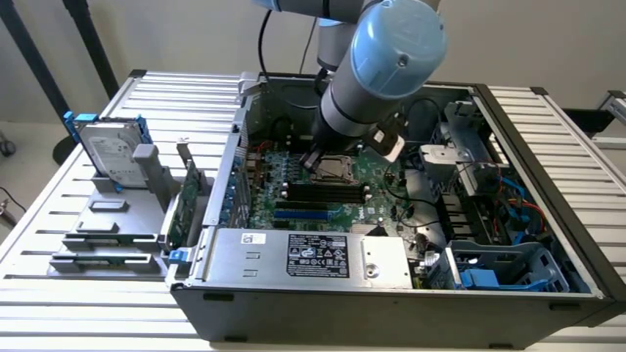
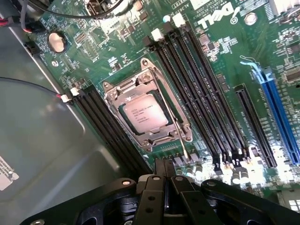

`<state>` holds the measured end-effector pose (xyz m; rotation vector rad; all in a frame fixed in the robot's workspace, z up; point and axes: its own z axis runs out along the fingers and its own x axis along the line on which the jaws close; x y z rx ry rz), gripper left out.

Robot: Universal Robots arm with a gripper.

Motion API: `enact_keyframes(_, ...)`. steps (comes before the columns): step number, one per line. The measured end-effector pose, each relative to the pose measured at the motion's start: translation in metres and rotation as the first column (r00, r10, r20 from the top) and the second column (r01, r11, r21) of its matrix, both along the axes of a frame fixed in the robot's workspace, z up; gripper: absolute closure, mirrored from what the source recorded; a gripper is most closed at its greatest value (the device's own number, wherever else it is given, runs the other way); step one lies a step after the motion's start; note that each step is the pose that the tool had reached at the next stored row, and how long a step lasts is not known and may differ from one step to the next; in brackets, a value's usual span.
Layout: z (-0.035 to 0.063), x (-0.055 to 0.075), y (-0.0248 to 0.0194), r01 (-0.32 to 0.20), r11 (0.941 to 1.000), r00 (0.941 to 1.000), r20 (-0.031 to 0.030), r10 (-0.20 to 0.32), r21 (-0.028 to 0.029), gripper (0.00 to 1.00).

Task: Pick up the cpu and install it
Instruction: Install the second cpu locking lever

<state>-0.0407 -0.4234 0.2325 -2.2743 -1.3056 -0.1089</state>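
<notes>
Inside the open computer case (image 1: 547,242), the cpu (image 2: 145,113) sits seated in its socket (image 2: 146,111) on the green motherboard (image 2: 220,51), framed by the silver metal retention bracket, with its shiny top facing up. Black memory slots (image 2: 201,93) run along one side of the socket and another bank of black slots (image 2: 110,133) along the other; a blue slot (image 2: 281,122) lies nearer the board's edge. A round coin battery (image 2: 57,41) sits toward the board's corner.

From the wrist view, the gripper (image 2: 165,171) hangs just above the board, close beside the socket; its two black fingers (image 2: 161,169) stand pressed together with nothing between them, and they do not touch the chip.

From the exterior view, the arm (image 1: 377,73) reaches down into the case over the socket area. On the slatted table (image 1: 59,213), toward the exterior view's left edge, a silver hard drive (image 1: 105,154) with blue rails stands upright in a grey holder (image 1: 108,242), and a green circuit card (image 1: 186,205) stands just beside the case wall.
</notes>
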Motion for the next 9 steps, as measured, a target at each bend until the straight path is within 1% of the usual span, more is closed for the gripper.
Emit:
enact_keyframes(2, 0.0019, 0.0012, -0.0031, 0.002, 1.0000, 1.0000, -0.0054, -0.002, 0.0000, 0.89)
enact_keyframes(5, 0.0021, 0.0020, -0.0065, 0.005, 1.0000, 1.0000, -0.0069, -0.005, -0.0044, 0.89)
enact_keyframes(6, 0.0021, 0.0020, -0.0072, 0.006, 1.0000, 1.0000, -0.0068, -0.006, -0.0073, 0.89)
enact_keyframes(7, 0.0021, 0.0020, -0.0077, 0.007, 0.9999, 1.0000, -0.0068, -0.007, -0.0121, 0.89)
enact_keyframes(8, 0.0021, 0.0021, -0.0082, 0.008, 0.9998, 0.9999, -0.0067, -0.008, -0.0174, 0.89)
enact_keyframes(9, 0.0021, 0.0021, -0.0087, 0.009, 0.9997, 0.9999, -0.0067, -0.009, -0.0240, 0.89)
